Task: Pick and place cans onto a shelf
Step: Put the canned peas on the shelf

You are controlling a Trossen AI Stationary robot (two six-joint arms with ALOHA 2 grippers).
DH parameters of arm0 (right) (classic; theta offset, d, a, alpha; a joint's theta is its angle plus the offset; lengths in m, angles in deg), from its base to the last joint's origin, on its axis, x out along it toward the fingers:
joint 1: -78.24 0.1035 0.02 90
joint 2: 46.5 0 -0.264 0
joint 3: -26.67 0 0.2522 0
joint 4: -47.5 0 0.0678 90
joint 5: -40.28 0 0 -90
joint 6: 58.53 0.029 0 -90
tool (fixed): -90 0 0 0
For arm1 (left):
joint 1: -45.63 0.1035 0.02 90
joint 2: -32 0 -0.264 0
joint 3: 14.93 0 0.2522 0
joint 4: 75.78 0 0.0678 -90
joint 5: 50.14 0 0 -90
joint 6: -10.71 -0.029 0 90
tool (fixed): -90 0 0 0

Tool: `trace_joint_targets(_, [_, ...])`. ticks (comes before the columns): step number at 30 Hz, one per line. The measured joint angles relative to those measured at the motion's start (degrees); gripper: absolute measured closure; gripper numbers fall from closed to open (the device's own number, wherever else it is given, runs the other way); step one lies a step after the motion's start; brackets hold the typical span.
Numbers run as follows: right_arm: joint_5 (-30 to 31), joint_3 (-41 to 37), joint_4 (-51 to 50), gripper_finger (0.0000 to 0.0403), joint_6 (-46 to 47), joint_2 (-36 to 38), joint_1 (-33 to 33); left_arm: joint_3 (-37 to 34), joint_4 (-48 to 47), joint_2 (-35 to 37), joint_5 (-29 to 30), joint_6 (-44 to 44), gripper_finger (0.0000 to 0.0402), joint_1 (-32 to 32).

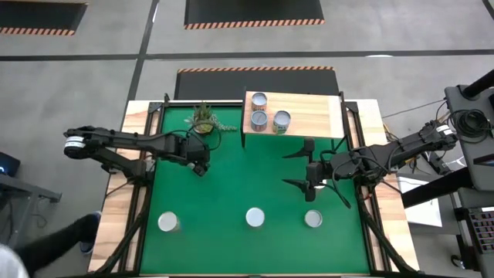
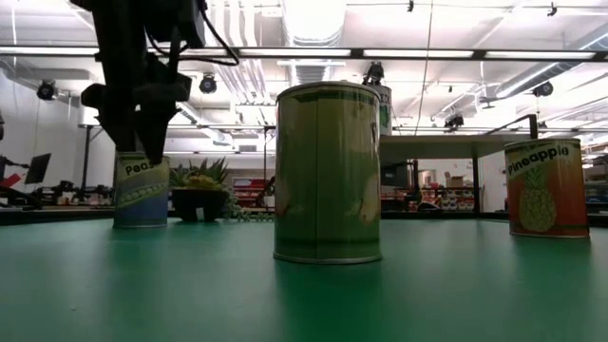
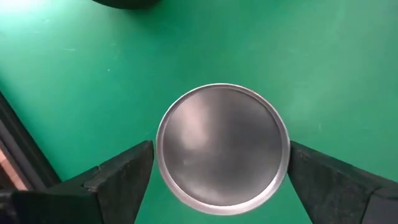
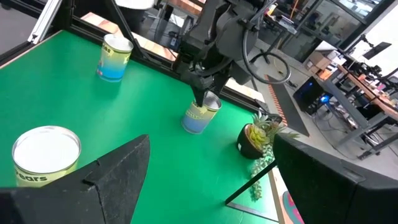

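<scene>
Left gripper [image 3: 221, 180] hangs over a can [image 3: 222, 148] near the plant [image 1: 204, 118], jaws open wide on both sides, not touching. Right gripper [image 1: 297, 168] is open beside the shelf [image 1: 309, 116].

Three cans [image 1: 268, 113] are standing upright close together on the light-wood shelf [image 1: 312, 116] at the far edge of the green bench, two on the side nearer the plant and one just beside them. Three more cans are standing well apart in a row along the near side: one [image 1: 168, 223] toward the left, one [image 1: 255, 218] in the middle and one [image 1: 312, 219] toward the right. A seventh can [image 3: 222, 148] with a shiny silver top is standing upright near the plant, sitting between the two dark fingers of the left tool [image 3: 217, 168], with small gaps showing on both sides.
</scene>
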Motion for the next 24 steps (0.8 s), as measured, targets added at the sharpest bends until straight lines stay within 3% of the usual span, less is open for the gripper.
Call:
trace_joint_targets(16, [0.02,0.00,0.02,0.0077,0.00,-0.02,0.00,-3.12,4.54,0.04,0.00,0.22,0.0099,0.00])
trace_joint_targets(24, [0.46,-0.01,-0.02,0.0077,-0.02,-0.02,0.00,3.79,1.10,-0.02,-0.56,-1.09,0.0094,-0.62])
